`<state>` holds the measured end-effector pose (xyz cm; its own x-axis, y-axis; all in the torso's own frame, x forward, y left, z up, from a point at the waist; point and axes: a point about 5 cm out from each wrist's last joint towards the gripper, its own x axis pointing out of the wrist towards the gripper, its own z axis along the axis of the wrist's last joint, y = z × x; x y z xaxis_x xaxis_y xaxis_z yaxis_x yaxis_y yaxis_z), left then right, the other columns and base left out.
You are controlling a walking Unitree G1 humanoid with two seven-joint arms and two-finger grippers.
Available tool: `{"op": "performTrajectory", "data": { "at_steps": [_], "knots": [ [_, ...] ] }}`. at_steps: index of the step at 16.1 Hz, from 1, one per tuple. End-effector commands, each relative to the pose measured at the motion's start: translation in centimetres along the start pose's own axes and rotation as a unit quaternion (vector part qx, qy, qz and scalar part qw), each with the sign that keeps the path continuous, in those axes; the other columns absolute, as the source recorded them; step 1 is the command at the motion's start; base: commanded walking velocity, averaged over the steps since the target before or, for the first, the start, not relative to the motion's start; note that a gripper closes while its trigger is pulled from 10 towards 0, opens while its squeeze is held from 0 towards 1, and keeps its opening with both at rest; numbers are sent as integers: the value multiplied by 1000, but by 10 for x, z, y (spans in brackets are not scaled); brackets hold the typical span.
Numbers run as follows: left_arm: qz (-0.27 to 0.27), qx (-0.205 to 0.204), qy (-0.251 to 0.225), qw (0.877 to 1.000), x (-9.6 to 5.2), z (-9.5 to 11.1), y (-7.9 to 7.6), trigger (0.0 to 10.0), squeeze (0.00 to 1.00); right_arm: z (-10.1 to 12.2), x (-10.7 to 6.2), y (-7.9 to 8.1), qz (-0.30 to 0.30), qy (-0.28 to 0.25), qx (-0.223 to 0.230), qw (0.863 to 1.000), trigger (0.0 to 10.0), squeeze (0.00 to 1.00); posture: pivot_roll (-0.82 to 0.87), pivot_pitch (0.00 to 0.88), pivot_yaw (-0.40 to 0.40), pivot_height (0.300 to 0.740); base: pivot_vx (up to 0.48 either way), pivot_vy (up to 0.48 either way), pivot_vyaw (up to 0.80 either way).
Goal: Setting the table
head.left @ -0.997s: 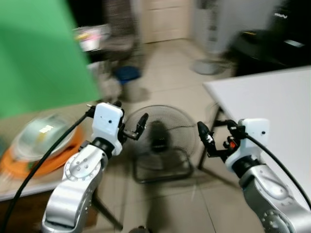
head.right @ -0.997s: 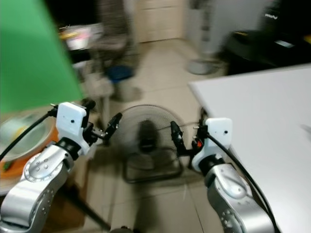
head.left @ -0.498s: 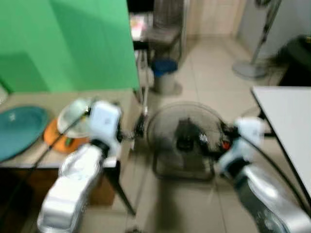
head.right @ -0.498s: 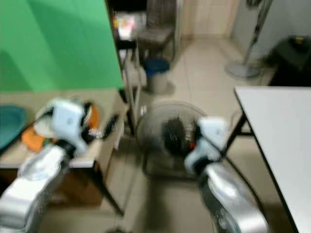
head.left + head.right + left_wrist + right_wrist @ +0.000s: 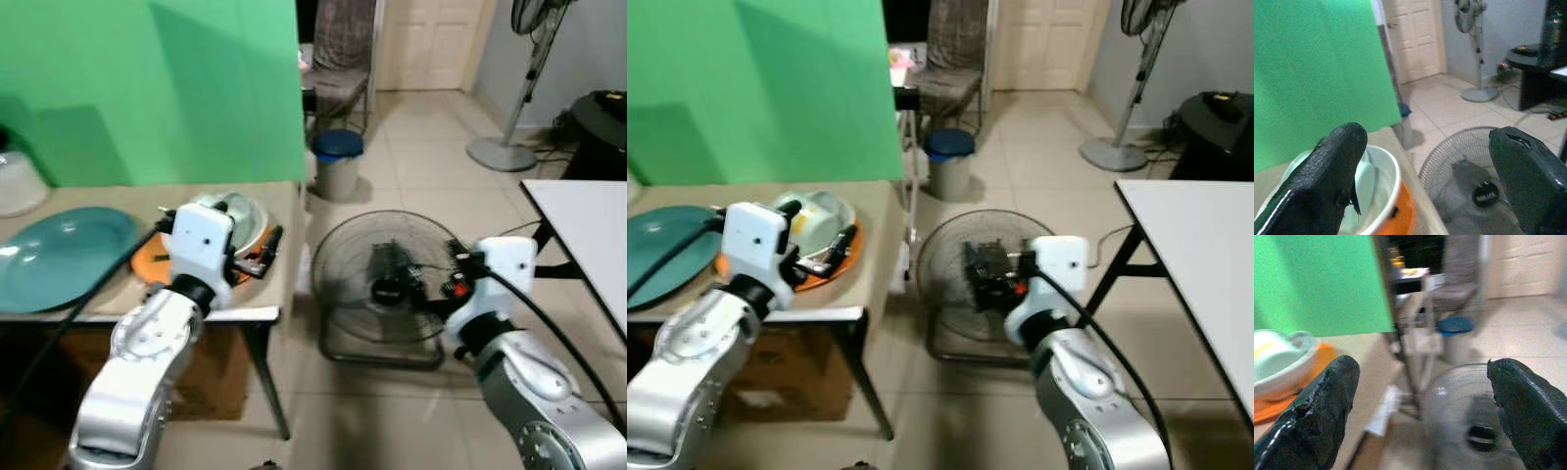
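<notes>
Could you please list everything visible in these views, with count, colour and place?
Side table: one, tan, on the robot's left before the green wall.
Plate: one, teal, on the table's far left.
Orange dish: one, under the white bowls, near the table's right end.
White bowls: stacked, count unclear, on the orange dish.
Floor fan: one, black, tilted on the tiled floor between the tables.
White table: one, on the right.
Bin: one, grey with blue lid, beyond the fan.
Standing fan: one, far right.
Chair: one, by the door.
Left end effector: open, over the dishes.
Right end effector: open, near the floor fan.
</notes>
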<state>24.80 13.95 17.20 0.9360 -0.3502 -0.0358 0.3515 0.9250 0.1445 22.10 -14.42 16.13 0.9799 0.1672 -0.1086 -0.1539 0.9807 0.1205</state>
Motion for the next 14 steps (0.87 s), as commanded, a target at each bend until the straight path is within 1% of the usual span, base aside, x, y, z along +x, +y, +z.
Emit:
{"op": "performTrajectory", "data": {
  "at_steps": [1, 2, 3, 5, 11, 14],
  "knots": [
    [3, 7, -4, 1000, 0, 3, 3, 10000, 0, 2, 3, -5, -26, -9, -14, 1000, 10000, 141, 112, 0, 68, 740, 0, 270, 0],
    [4, 7, -3, 1000, 0, 3, 4, 10000, 0, 2, 3, -5, -25, -7, -10, 1000, 10000, 86, 113, 0, 67, 740, 0, 262, 0],
    [6, 8, -2, 1000, 0, 2, 5, 10000, 0, 0, 3, -4, -18, -1, 5, 1000, 10000, 0, 113, 0, 67, 740, 0, 270, 0],
    [9, 7, 0, 1000, -1, 2, 5, 10000, 0, -2, 2, -3, -17, 1, 12, 1000, 10000, 0, 115, 0, 64, 740, 0, 268, 0],
    [16, 2, 5, 1000, -2, -1, 6, 10000, 0, -1, 4, -5, -30, -3, 6, 1000, 10000, 0, 116, 0, 55, 740, 0, 266, 0],
    [19, 2, 4, 1000, -4, -1, 7, 10000, 0, -1, 5, -3, -18, -4, 14, 1000, 10000, 0, 121, 0, 49, 740, 0, 268, 0]
  ]
}}
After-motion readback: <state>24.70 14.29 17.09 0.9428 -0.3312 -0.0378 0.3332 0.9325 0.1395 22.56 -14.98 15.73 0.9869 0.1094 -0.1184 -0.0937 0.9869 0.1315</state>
